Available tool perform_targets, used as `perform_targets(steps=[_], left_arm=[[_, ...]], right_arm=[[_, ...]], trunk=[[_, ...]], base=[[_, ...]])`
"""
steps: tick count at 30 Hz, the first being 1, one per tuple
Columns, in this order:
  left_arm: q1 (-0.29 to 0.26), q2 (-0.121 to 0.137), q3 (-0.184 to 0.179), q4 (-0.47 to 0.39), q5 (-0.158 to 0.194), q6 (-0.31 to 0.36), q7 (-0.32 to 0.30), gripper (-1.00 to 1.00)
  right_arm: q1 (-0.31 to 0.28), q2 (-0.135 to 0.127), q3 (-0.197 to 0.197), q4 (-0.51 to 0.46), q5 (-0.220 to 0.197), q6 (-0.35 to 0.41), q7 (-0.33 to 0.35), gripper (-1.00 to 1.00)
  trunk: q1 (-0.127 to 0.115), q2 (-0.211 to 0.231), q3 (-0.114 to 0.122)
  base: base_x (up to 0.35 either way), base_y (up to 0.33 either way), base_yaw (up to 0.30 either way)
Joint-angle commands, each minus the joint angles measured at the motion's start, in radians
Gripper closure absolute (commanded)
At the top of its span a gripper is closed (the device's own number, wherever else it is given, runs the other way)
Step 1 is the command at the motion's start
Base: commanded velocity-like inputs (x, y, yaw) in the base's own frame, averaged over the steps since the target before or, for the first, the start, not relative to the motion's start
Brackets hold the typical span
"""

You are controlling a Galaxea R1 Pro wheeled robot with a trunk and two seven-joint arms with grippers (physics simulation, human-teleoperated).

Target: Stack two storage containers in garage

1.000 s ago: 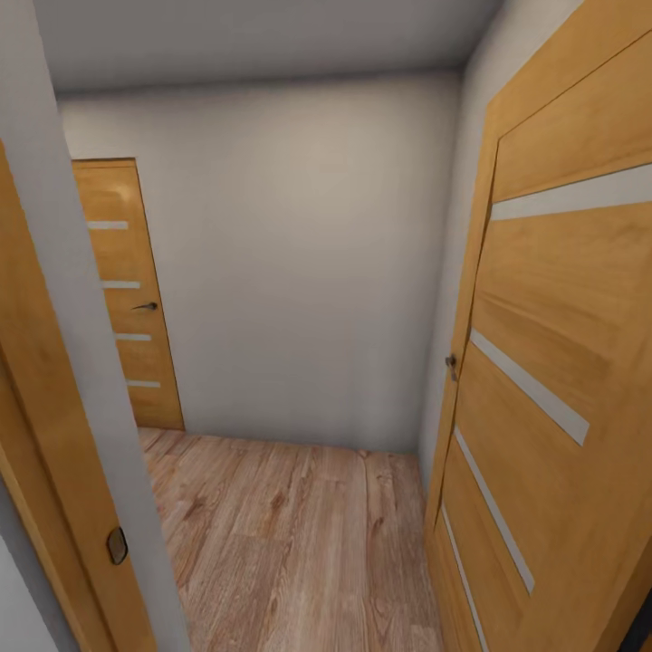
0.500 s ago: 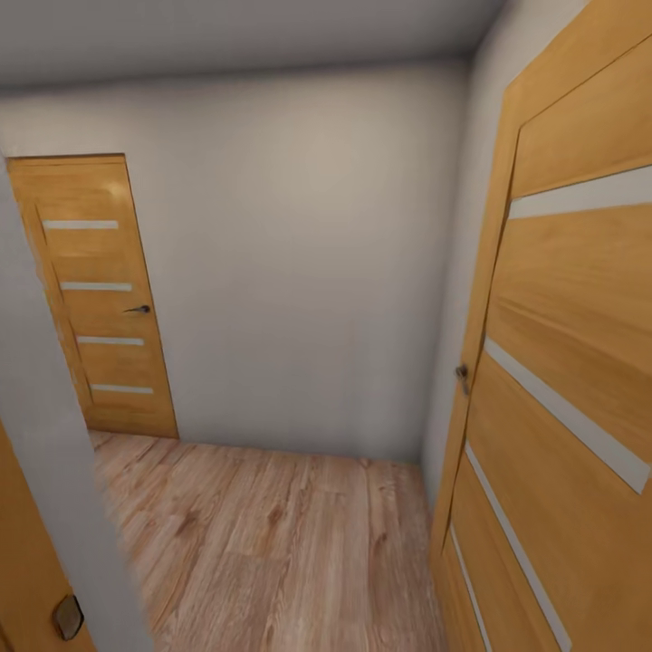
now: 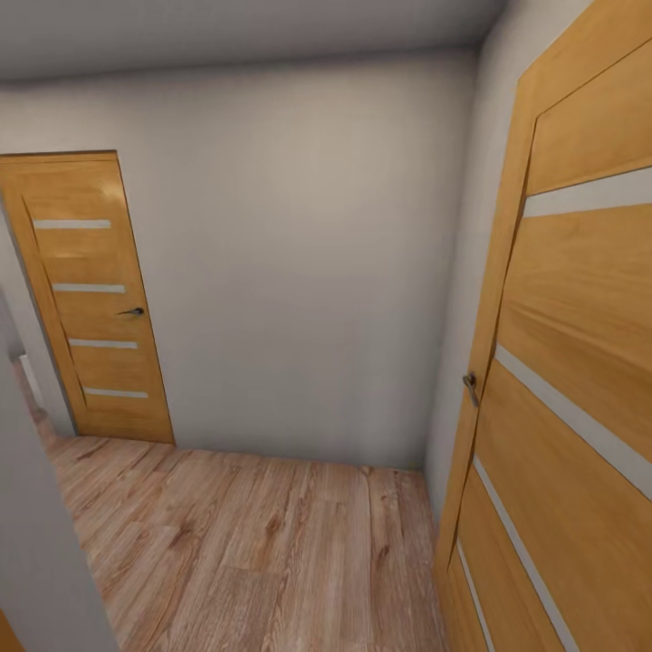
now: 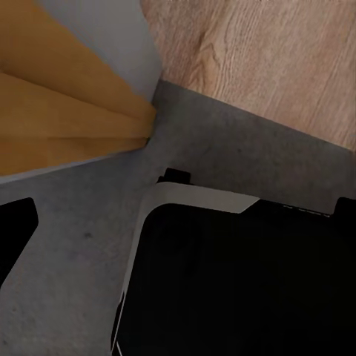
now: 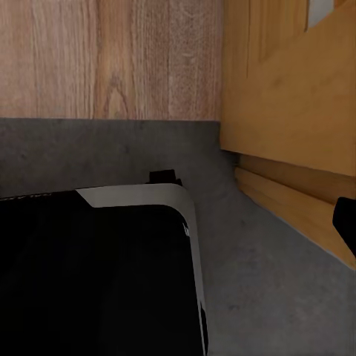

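Observation:
The two storage containers are out of view. In the left wrist view, dark-grey concrete floor (image 4: 74, 289) meets light wood planks (image 4: 282, 59) at a threshold, beside an orange-wood door edge (image 4: 59, 111). My black, white-rimmed base (image 4: 237, 282) stands on the concrete. A black fingertip (image 4: 13, 237) of the left gripper shows at the edge. In the right wrist view the same base (image 5: 89, 274) sits on concrete floor (image 5: 282, 297) near the wood planks (image 5: 111, 52). A black fingertip (image 5: 345, 221) of the right gripper pokes in. Neither gripper's state can be read.
Ahead is a small hallway with a wood plank floor (image 3: 254, 552) and a white wall (image 3: 299, 254). An orange-wood door with glass slits (image 3: 580, 380) stands open close on the right. A similar shut door (image 3: 91, 299) is at the far left. A grey wall edge (image 3: 36, 543) is near left.
The head camera has moved slightly forward toward the doorway. The near door frame on the left has slid out of the picture, and the far left door now shows in full.

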Motion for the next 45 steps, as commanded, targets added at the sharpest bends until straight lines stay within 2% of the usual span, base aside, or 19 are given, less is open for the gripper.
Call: perform_targets(steps=[1,32,45], left_arm=[[0.0,0.0,-0.009,0.001,0.009,-0.003,0.003,-1.0],[0.0,0.0,-0.009,0.001,0.013,-0.004,0.003,-1.0],[0.0,0.0,-0.009,0.001,0.013,-0.001,0.003,-1.0]], right_arm=[[-0.001,0.0,-0.001,0.003,-0.008,-0.007,0.0,-1.0],[-0.001,-0.001,-0.001,0.003,-0.008,-0.005,0.0,-1.0],[-0.001,-0.002,-0.001,0.003,-0.008,-0.004,0.0,-1.0]], trunk=[[0.0,-0.001,0.0],[0.0,-0.001,0.0],[0.0,-0.001,0.0]], base=[[0.009,0.0,0.0],[0.003,-0.039,0.0],[0.274,0.0,0.0]])
